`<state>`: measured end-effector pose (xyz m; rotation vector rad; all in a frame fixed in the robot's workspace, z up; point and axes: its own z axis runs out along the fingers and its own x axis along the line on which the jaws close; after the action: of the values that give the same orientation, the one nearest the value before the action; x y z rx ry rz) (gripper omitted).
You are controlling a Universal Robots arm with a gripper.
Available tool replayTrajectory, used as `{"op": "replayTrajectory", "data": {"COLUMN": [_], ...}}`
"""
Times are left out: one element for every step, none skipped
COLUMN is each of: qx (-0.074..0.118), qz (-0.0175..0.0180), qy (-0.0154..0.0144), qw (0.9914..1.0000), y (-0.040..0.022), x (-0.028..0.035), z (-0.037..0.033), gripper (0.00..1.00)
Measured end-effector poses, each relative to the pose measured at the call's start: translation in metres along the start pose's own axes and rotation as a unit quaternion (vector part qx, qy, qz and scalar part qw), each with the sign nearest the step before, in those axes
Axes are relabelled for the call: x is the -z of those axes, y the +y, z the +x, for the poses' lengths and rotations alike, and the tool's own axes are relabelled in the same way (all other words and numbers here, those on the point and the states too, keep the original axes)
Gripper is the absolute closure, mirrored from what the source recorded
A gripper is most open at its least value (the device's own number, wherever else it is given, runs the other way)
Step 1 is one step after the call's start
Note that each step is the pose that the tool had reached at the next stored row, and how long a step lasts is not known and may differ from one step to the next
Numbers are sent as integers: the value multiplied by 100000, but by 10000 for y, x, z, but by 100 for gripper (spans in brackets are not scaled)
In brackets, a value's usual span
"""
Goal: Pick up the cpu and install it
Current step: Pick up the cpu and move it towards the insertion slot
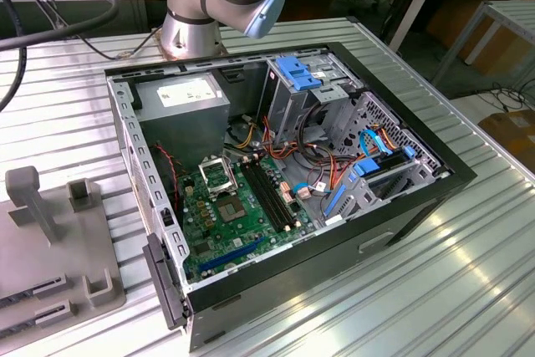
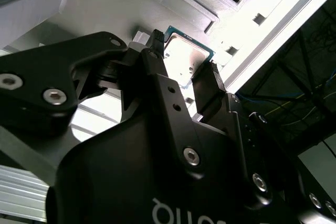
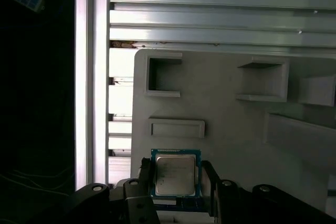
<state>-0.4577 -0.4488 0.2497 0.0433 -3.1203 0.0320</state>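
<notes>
Squarely, cpu (image 3: 176, 176) in hand (image 3: 178, 178), pale face wristward

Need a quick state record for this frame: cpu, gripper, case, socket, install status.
cpu: pale metal face showing, over the grey tray, seen in both wrist views
gripper: at the cpu; holding it
case: open, lying on the ribbed metal table
socket: on the green board inside the case
install: not done; the cpu is at the tray
</notes>
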Motion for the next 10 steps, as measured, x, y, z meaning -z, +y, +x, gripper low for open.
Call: {"op": "replayTrajectory", "data": {"qx": [1, 0, 0, -2, -1, 1, 0, 1, 2, 1], "qz": [-1, -2, 1, -1, 2, 1, -2, -6, 0, 8], "qy": [0, -1, 4, 7, 10, 9, 10, 7, 16, 29], "qw": [100000, 100000, 100000, 100000, 100000, 100000, 100000, 100000, 100000, 100000], "y": [0, 0, 0, 0, 0, 0, 0, 0, -1, -1], "x": [4, 7, 10, 13, 16, 20, 22, 24, 29, 35], "z": [0, 0, 0, 0, 0, 0, 0, 0, 0, 1], "gripper": [53, 53, 53, 53, 53, 53, 53, 53, 53, 53]}}
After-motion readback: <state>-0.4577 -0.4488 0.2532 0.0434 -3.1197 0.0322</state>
